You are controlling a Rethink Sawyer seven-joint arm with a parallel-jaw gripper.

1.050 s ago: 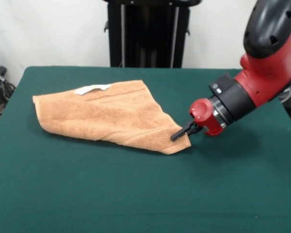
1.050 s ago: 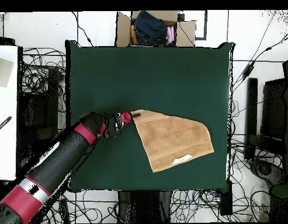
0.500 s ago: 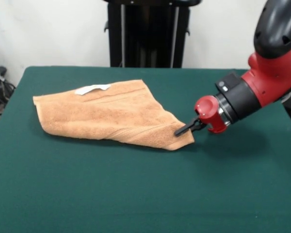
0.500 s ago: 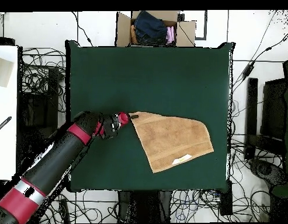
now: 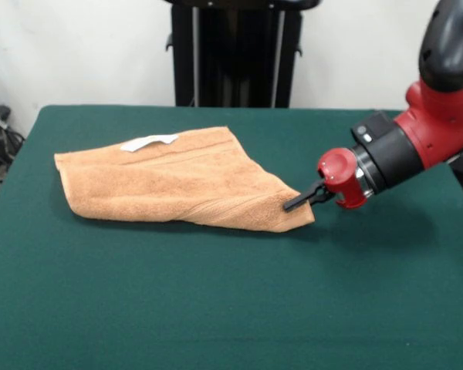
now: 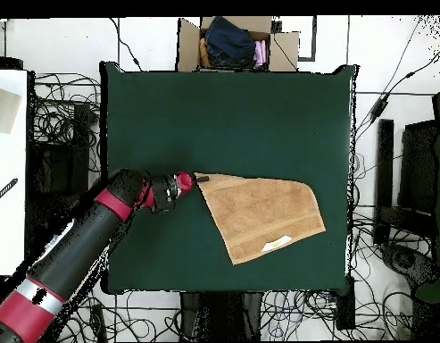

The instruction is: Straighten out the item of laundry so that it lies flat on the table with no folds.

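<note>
Towel corner and pincer had travelled together: over the last second the black pincer (image 5: 299,201) on the red and black arm (image 5: 417,131) dragged the pointed corner of the light orange-tan terry-cloth towel (image 5: 170,181) outward, toward the right edge of the front view, and that corner looked higher and more stretched than a second before. In the overhead view the pincer (image 6: 200,179) sat right at the towel's (image 6: 263,213) tip, which had shifted away from the rest of the cloth. The pincer was closed on that corner, its thin black tips pressed against the fabric with no gap visible.

The towel lay on the dark green felt-topped bench (image 5: 216,308), left of centre in the front view, with its small white label (image 5: 148,142) near the far edge. The label end had barely moved, so the pull appeared to be taking up slack rather than sliding the whole cloth.

Judging by the layered ridge along the near side and the roughly four-sided outline from above, the towel was still doubled over. The drag had lengthened it but had not opened the fold, so the task looked only partly advanced.
</note>
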